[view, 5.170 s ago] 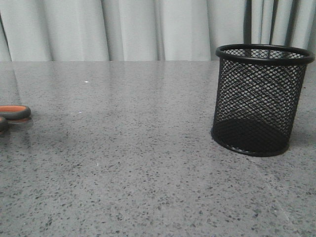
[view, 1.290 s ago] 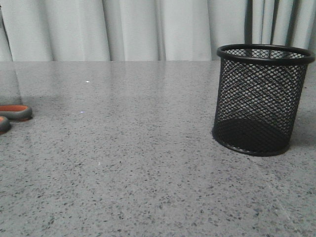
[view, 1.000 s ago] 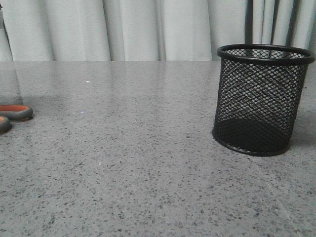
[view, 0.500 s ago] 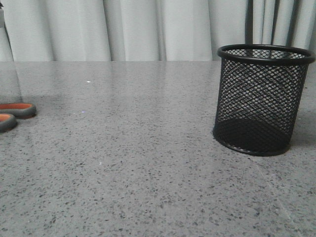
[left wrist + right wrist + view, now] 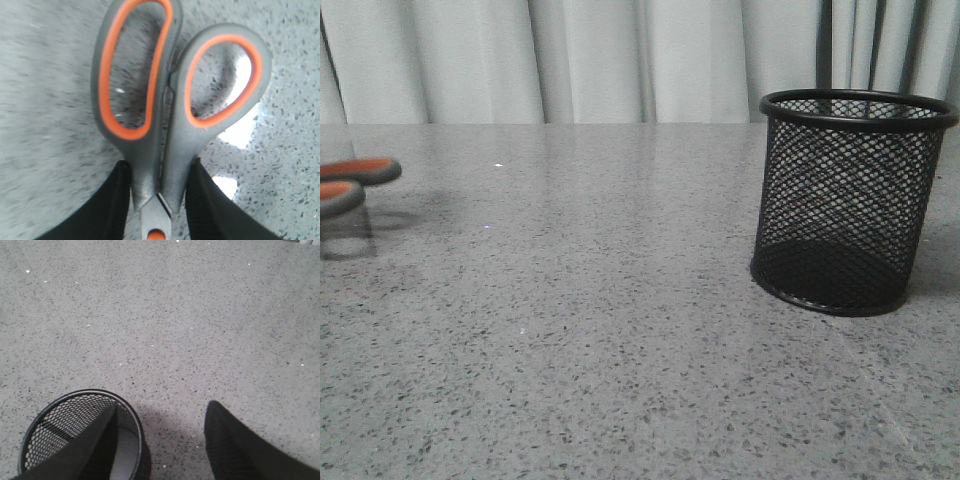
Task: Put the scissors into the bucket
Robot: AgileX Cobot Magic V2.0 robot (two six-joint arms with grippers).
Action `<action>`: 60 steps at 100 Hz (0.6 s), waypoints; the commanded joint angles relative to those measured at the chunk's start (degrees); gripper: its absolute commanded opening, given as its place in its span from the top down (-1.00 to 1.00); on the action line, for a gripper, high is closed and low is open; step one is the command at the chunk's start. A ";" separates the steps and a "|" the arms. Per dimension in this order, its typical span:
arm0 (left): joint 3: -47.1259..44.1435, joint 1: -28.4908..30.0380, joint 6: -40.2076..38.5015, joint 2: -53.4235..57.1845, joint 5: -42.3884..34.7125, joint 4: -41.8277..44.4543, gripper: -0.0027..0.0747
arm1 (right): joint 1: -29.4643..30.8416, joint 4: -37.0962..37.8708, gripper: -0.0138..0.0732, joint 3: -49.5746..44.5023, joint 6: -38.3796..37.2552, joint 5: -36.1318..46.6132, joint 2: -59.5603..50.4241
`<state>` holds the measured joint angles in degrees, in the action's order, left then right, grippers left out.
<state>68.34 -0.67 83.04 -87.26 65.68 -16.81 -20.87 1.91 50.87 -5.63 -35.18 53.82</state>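
No text, label, brand or number could be read anywhere. No sign showed in any view.

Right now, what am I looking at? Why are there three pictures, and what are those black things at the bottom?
This is a robot with two arms, and each arm ends in a gripper, like a hand with two fingers. One camera looks forward over the grey table. The other two cameras sit on the robot's wrists, so the black shapes at the bottom are its fingers.

In the left wrist picture, the left gripper is pinching the scissors just below the grey and orange handle loops. In the front picture, the scissors handles at the left edge are up off the table, with a shadow underneath.

The right wrist picture shows the right gripper open, holding nothing, above the black mesh bucket. The bucket stands upright on the table.
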 commanded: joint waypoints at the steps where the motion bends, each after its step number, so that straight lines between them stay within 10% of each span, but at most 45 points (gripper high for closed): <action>1: 1.77 -0.25 -0.79 4.56 -2.05 -3.46 0.83 | -0.03 -1.91 -0.13 1.87 0.31 3.56 -0.44; 17: 1.77 -0.30 -0.79 9.80 -5.29 -9.61 0.83 | -0.16 -11.32 -0.13 1.87 4.33 3.91 -0.44; 60: 1.77 -12.33 -0.79 21.52 -10.67 -16.75 0.83 | -6.63 -68.21 -0.46 2.35 39.83 8.52 -0.11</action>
<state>68.34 -10.13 82.94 -68.60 58.31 -30.37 -27.40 -56.46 50.99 29.68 -31.56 53.82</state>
